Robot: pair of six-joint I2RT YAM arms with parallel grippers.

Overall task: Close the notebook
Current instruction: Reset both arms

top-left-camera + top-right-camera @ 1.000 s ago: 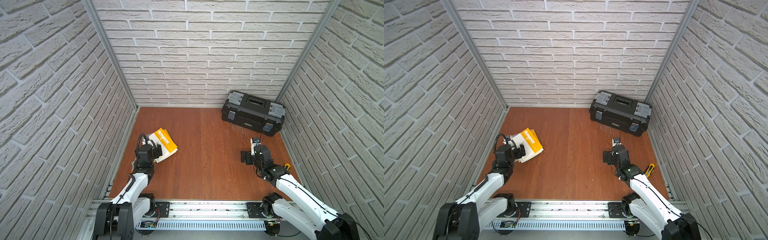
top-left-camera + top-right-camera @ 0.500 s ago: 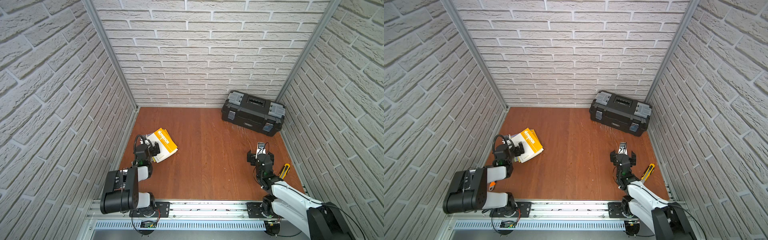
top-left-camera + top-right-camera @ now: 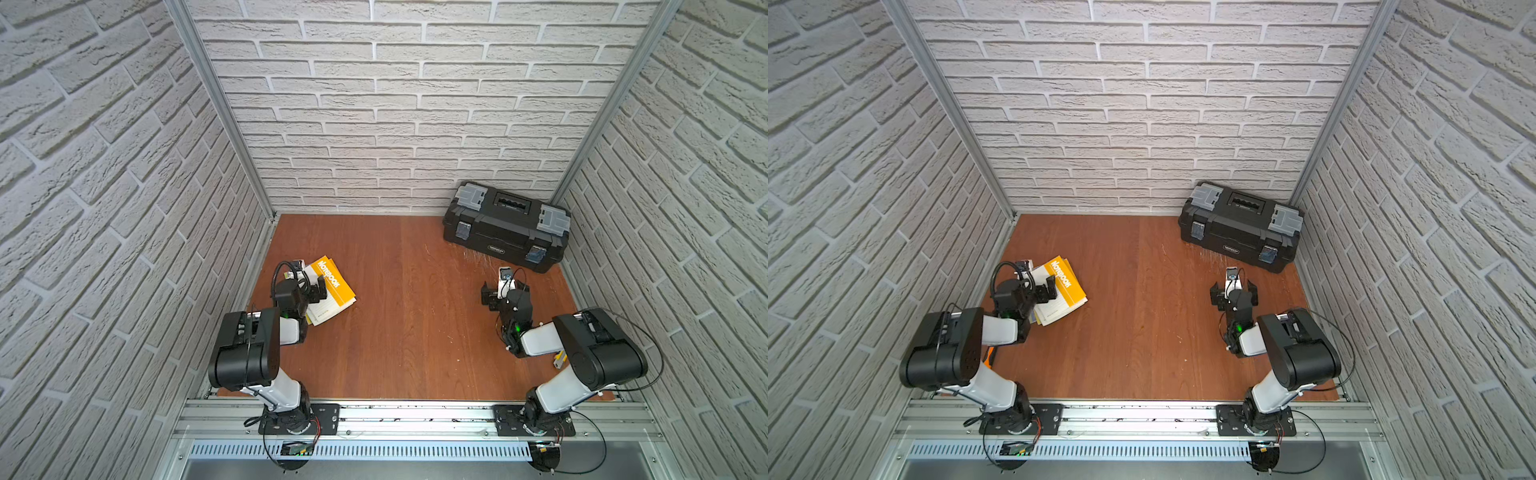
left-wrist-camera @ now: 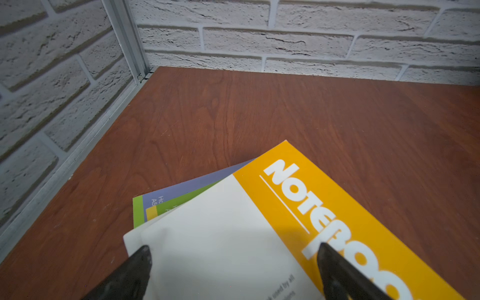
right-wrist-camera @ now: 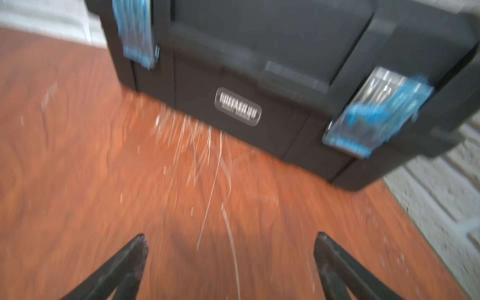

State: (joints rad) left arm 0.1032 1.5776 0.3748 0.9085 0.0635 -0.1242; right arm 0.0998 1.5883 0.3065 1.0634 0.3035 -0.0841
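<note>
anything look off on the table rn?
Two things. White scratch marks scar the tabletop right in front of the toolbox. The notebook lies skewed on other booklets, which fan out beneath it. Nothing spilled.

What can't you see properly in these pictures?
Notebook: its near end is cut off by the left wrist view's edge; in both top views the left gripper covers part.
Toolbox label: blurred in the right wrist view.
Yellow tool: mostly hidden behind the right arm in a top view.
</note>
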